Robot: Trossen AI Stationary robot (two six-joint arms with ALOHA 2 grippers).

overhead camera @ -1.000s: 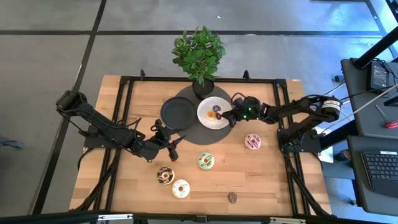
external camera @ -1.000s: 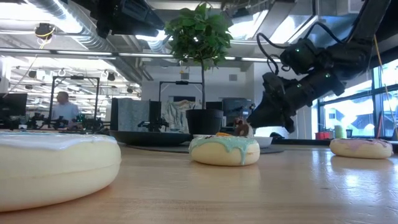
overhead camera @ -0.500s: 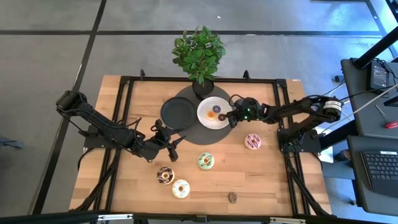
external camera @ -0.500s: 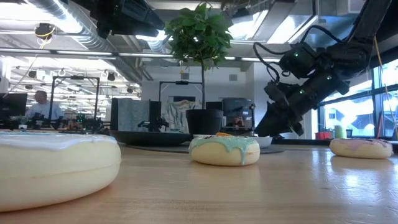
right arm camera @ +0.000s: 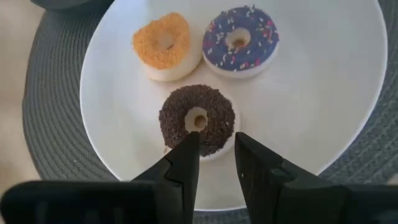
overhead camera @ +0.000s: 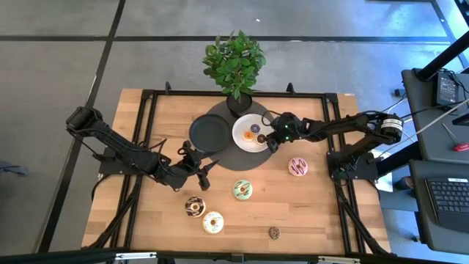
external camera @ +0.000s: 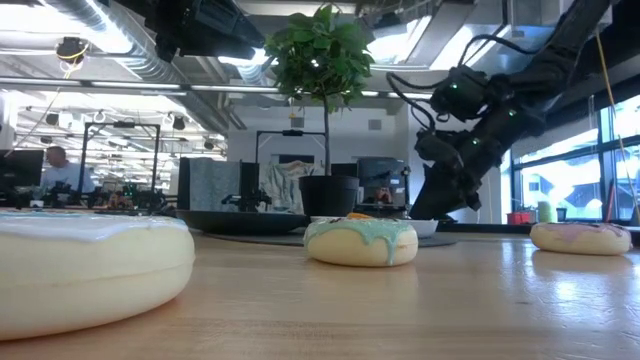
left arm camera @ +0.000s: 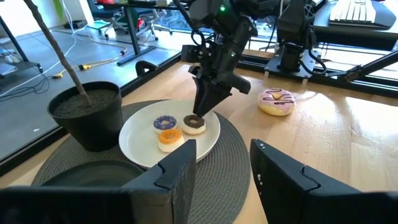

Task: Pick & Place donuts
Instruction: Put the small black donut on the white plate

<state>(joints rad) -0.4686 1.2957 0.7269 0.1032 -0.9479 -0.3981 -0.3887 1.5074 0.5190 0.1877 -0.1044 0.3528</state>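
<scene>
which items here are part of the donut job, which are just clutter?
Job: white plate with chocolate donut, orange donut, purple donut; pink donut, green donut; right gripper.

Clutter: potted plant, black plate, grey mat.

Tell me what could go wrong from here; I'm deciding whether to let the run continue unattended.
The right gripper hangs open just above the brown donut on the white plate; a slanted lift could nudge it into the orange donut or purple donut close beside it. The next target, possibly the pink donut, lies near the right arm's base, so reaching it could be awkward. The left gripper waits mid-table.
</scene>
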